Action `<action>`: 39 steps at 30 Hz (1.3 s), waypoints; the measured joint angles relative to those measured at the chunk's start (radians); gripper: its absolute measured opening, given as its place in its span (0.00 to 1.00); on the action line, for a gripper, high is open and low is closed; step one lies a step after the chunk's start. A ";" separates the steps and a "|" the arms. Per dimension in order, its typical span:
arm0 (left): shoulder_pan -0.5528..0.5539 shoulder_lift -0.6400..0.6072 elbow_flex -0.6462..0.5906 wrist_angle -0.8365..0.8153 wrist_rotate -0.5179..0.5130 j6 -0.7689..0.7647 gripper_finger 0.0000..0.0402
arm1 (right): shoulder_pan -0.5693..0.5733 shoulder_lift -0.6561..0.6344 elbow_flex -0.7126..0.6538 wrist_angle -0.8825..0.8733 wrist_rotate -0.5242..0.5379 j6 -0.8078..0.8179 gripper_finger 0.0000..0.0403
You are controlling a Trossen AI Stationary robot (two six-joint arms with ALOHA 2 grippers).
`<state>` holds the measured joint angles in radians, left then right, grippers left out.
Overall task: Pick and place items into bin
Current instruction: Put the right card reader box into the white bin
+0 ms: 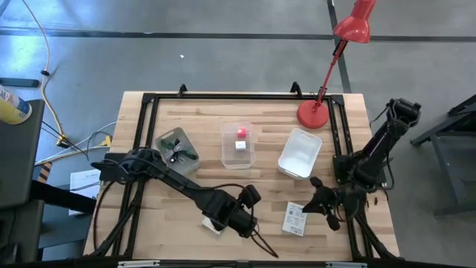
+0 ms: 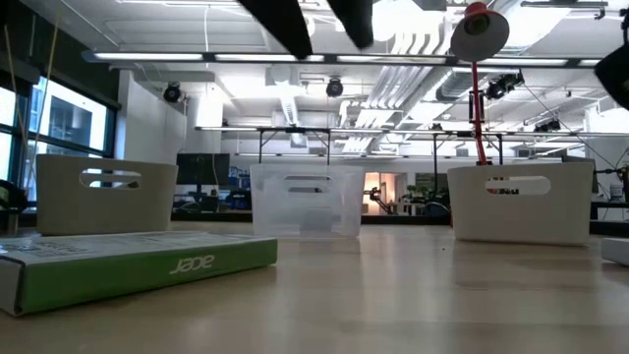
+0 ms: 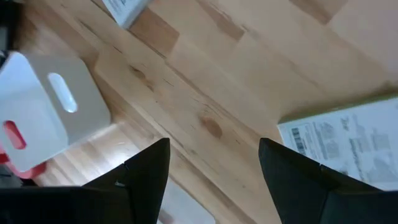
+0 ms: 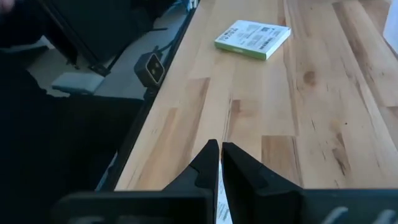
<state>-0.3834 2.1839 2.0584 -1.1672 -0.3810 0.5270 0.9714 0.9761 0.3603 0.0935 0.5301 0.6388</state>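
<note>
High view: left gripper (image 1: 239, 211), jaws partly open and empty, hovers beside a flat packet (image 1: 212, 222) near the table's (image 1: 260, 112) front edge; right gripper (image 1: 316, 201) shut.

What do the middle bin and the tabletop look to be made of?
Middle bin: clear, glossy plastic by the look of it; the cubes inside show through its walls. Tabletop: light wood, butcher-block style, with visible grain and joined strips, apparently a smooth finish.
</note>
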 joint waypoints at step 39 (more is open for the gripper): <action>0.109 0.008 -0.255 0.544 0.163 -0.164 0.58 | 0.096 0.215 0.000 -0.009 0.050 0.432 0.03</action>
<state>-0.2742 2.1921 1.8031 -0.6228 -0.2185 0.3629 1.0672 1.1915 0.3607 0.0842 0.5801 1.0712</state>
